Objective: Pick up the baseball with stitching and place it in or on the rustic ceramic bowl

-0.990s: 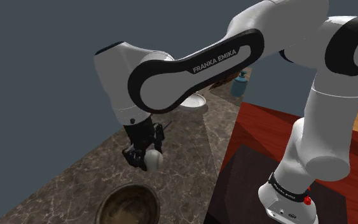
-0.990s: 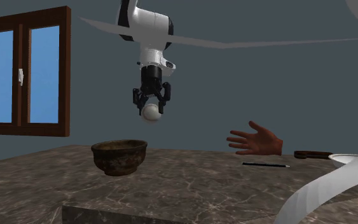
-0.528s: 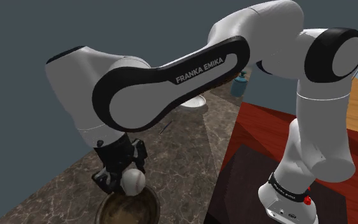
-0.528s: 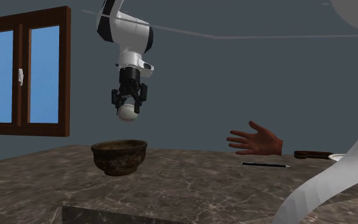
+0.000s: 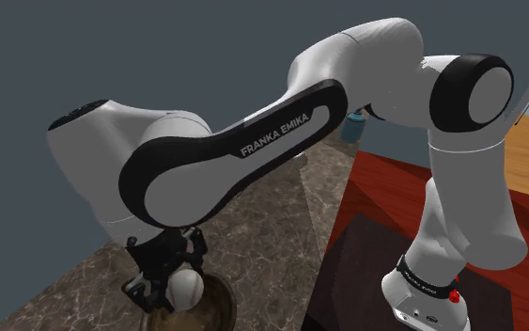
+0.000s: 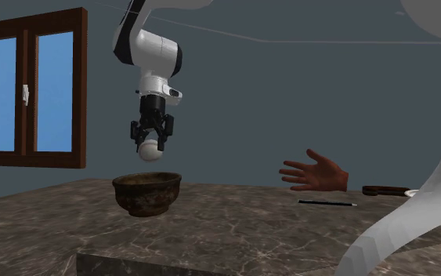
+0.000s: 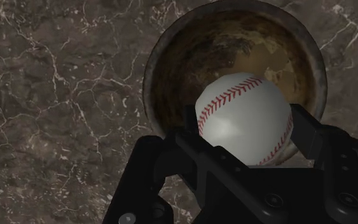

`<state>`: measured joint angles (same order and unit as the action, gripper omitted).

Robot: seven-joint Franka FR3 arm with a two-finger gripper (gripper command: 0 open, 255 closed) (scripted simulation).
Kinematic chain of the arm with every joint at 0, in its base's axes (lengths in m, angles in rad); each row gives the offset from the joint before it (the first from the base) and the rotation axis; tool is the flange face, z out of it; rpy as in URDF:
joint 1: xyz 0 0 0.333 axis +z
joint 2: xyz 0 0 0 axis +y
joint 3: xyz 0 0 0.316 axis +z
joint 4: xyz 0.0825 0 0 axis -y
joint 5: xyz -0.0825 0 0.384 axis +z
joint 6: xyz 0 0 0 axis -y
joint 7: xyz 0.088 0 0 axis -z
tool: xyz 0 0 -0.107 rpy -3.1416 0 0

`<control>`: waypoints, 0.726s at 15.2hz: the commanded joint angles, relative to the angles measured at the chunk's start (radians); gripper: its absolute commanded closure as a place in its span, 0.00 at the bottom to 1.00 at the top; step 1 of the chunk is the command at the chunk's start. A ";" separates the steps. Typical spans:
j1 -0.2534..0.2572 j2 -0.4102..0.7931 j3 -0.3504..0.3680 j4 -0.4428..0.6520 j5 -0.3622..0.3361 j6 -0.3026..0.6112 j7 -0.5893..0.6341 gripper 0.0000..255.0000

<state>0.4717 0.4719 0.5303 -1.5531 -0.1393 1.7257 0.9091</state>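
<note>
One ball, one bowl, and only air between them right now. The black gripper (image 6: 150, 143) hangs pointing straight down over the marble counter (image 6: 250, 227). Its two fingers are clamped on either side of the baseball (image 7: 244, 118), white with red stitching, so the hand is closed on the ball and carrying it. The brown, mottled bowl (image 6: 146, 180) sits on the counter underneath, and from across the room the ball looks lined up above it, well clear of the rim. Looking down along the hand, though, the ball covers one side of the bowl's hollow, close to the rim rather than over the middle, and that's what I'd watch. Let go from this height and I'd expect a hard round ball to bounce off the hard inside wall and hop out. If it lands off-centre it could clip the rim, rock the bowl and roll away across the counter. Coming lower has its own risk: the fingers are wide beside the ball, and if the line is off, one of them could knock the rim and shove the bowl. The brown model hand (image 6: 316, 172) and the pen (image 6: 327, 203) lie well apart, out of harm's way.
</note>
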 commanded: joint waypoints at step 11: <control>0.003 0.037 -0.010 -0.058 -0.018 0.092 0.007 1.00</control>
<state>0.4751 0.5082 0.5201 -1.6111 -0.1575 1.8163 0.9157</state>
